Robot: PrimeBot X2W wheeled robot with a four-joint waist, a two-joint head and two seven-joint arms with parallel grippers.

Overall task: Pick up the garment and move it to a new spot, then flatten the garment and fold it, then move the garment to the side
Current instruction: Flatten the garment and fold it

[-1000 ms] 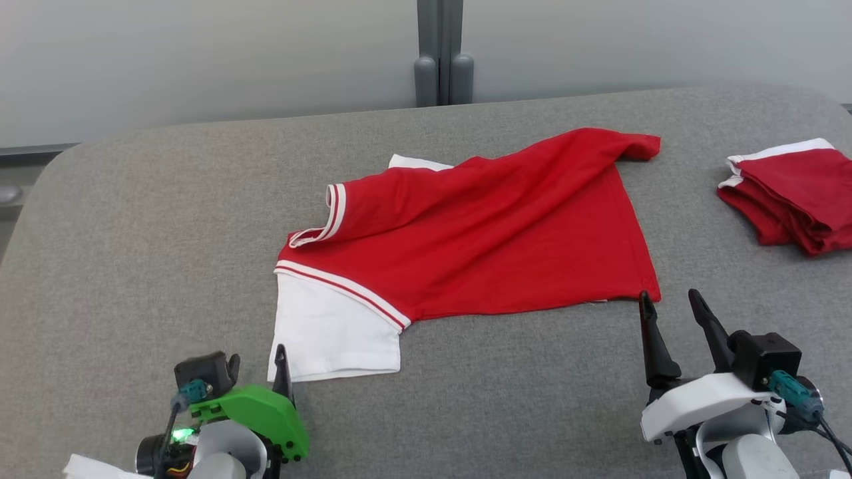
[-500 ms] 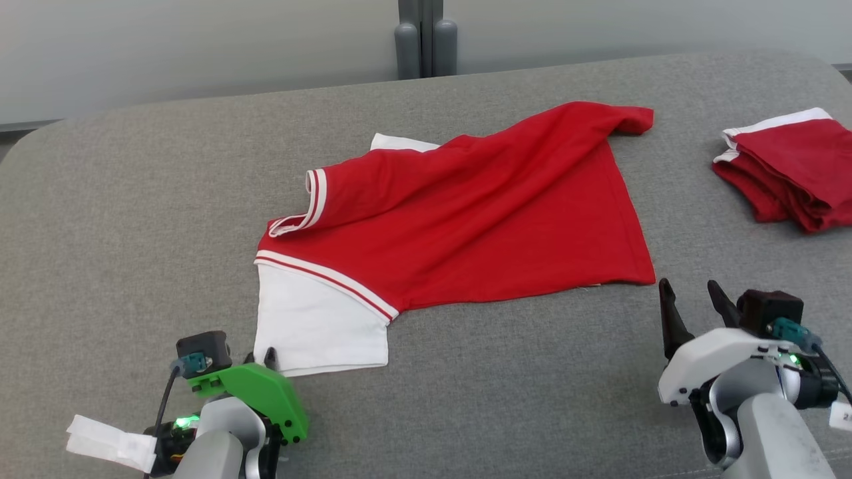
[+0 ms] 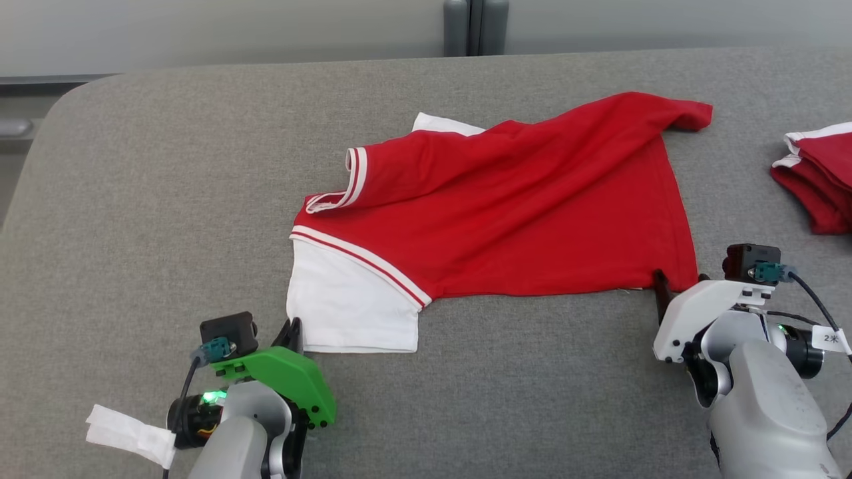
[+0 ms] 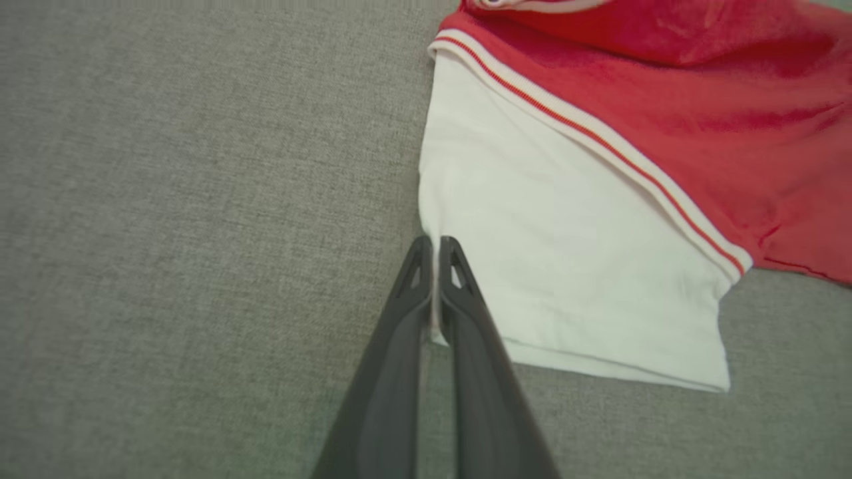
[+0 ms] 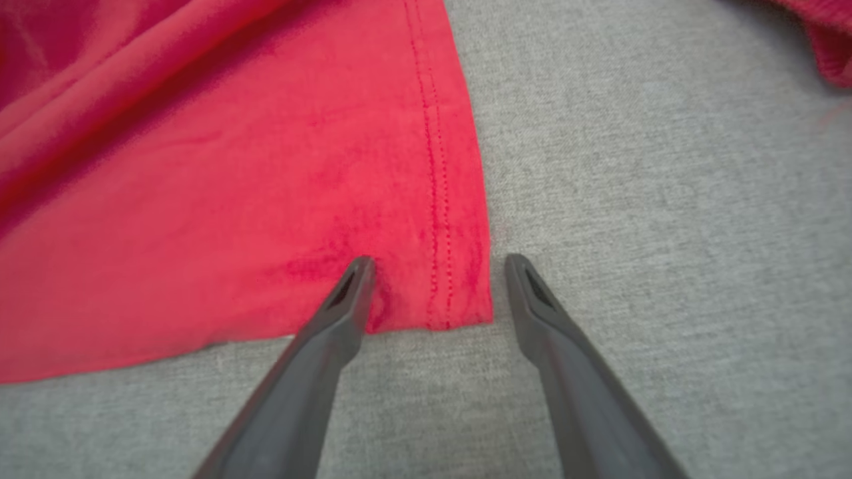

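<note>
Mia: Where is the shirt?

Tom: The shirt (image 3: 519, 213) lies in the middle of the gray table (image 3: 166, 199). It is mostly red. A white sleeve (image 3: 346, 306) sticks out at the near left side, with red and white stripes where it joins. The shirt lies nearly flat, with long wrinkles across it, and its far right corner is bunched up.

Mia: Is anything holding it?

Tom: Yes. The left gripper (image 4: 436, 247) has the near left corner of the sleeve. Its two dark fingers (image 4: 393, 346) are squeezed together, and a thin bit of white cloth is pinched between them. The rest of the sleeve rests on the table.

Mia: What about the other one?

Tom: The right gripper (image 5: 436, 266) is at the near right corner of the shirt, by the stitched hem (image 5: 436, 199). Its jaws stand wide apart. One fingertip (image 5: 353, 283) sits on the red cloth. The other is on the table, just past the shirt's edge. So the corner is between the two fingers, but they do not pinch it.

Mia: What else is there?

Tom: A pile (image 3: 815, 176) of folded red and white cloth sits at the far right, well apart from the shirt. A white tag (image 3: 126, 436) hangs from the left arm (image 3: 239, 432). Behind the table stands a dark post (image 3: 474, 26) by a pale wall (image 3: 266, 26).
</note>
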